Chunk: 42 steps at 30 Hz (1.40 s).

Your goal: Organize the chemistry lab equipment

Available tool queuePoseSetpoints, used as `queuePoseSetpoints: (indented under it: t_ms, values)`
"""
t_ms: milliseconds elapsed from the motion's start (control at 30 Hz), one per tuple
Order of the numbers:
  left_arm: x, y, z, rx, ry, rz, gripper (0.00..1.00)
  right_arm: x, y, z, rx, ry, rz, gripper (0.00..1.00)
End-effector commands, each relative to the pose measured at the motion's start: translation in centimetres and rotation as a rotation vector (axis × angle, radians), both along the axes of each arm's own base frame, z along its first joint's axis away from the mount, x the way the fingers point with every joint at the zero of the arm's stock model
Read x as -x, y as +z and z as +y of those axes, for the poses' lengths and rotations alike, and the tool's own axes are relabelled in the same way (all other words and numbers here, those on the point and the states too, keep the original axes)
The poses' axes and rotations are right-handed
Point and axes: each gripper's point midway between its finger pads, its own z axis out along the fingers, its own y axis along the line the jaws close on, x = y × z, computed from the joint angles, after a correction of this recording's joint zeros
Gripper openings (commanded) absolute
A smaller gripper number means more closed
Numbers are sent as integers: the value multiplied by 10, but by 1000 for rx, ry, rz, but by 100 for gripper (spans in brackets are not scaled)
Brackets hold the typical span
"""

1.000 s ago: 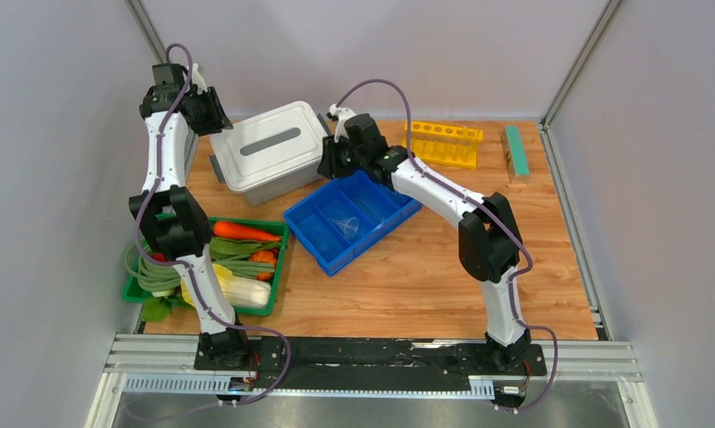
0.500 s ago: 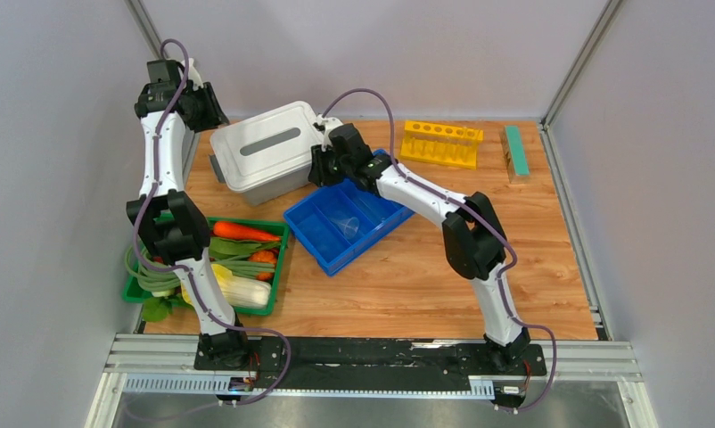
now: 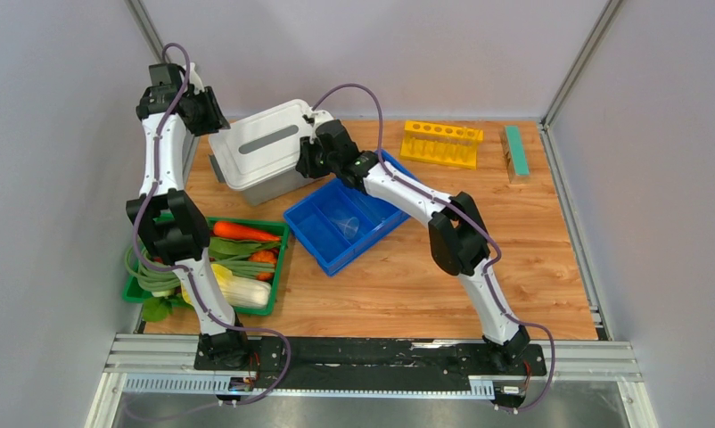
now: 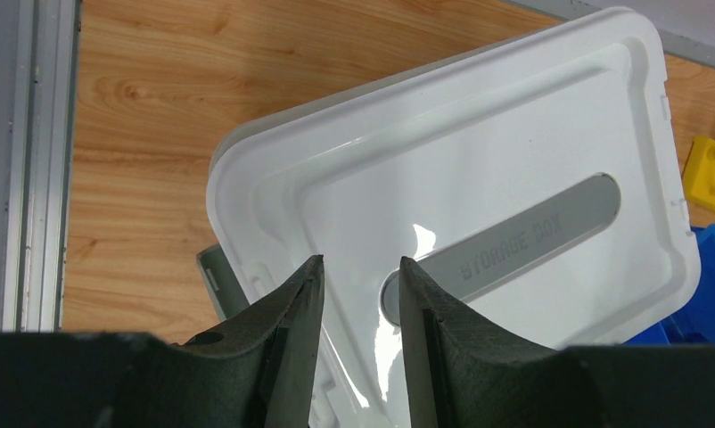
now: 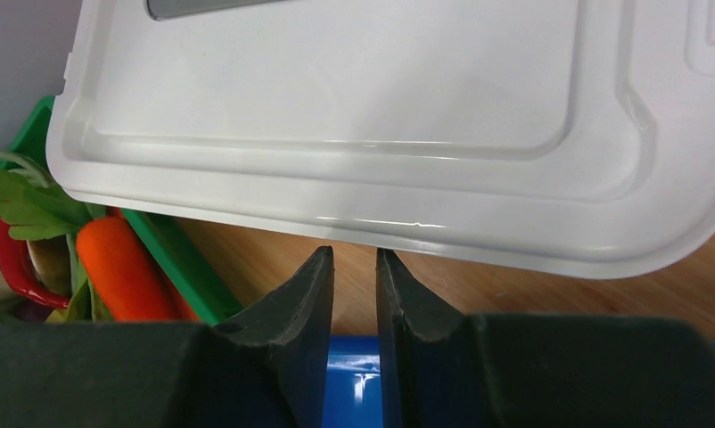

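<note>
A clear cup stands in the blue divided tray at the table's middle. No other small lab items show. A grey storage box with a white lid stands behind the tray; the lid fills the left wrist view and the top of the right wrist view. My left gripper hovers over the lid's back left corner, its jaws open and empty. My right gripper is at the lid's front right edge, its jaws narrowly open and empty, just under the rim.
A yellow tube rack and a green block stand at the back right. A green tray of vegetables, with a carrot, sits at the front left. The blue tray's rim lies just below my right fingers.
My right gripper has moved left from above the blue tray's back corner to the storage box's front right edge. The left gripper has barely shifted.
</note>
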Motion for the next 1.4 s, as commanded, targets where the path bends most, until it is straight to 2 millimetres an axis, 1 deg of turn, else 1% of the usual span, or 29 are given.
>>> queuePoseSetpoints:
  t_ms: [0,167,267,333,433,533,633,700,733,800,967,1000,1033,1100,1200,1367]
  values:
    - [4,30,1,-12,2,-77,45,-19,31,16,-99,-43,-75,26]
    - [4,28,1,-13,4,-77,45,-20,36,20,-134,-40,-80,27]
    - [3,26,0,-8,0,-76,45,-23,33,20,-121,-50,-75,28]
    - [3,23,1,-10,5,-68,45,-21,28,19,-103,-49,-60,28]
    - [6,11,5,-24,23,-28,45,-14,39,15,-121,-33,-63,31]
    - [4,-2,4,-8,17,-11,45,-7,59,9,-147,-5,-59,38]
    - [0,-16,0,22,6,14,45,-9,76,0,-162,8,-45,48]
    - [-1,-25,-3,45,1,31,45,-19,83,-9,-177,7,-38,59]
    - [-2,-28,-2,46,2,37,45,-26,83,-14,-180,0,-38,65]
    - [-2,-39,-3,50,1,63,45,-40,82,-25,-176,-19,-43,74]
    - [5,-61,-2,50,1,123,45,-79,78,-61,-147,-108,-68,90]
    - [8,-66,-1,46,7,141,45,-85,80,-64,-163,-113,-74,92]
    - [9,-69,0,42,9,154,45,-90,77,-67,-176,-106,-66,95]
    - [10,-75,-1,50,5,166,45,-100,78,-71,-210,-92,-54,98]
    - [11,-78,-3,50,-3,171,45,-112,78,-75,-248,-88,-54,100]
    - [13,-82,-3,35,-33,170,44,-119,71,-59,-327,-9,-60,100]
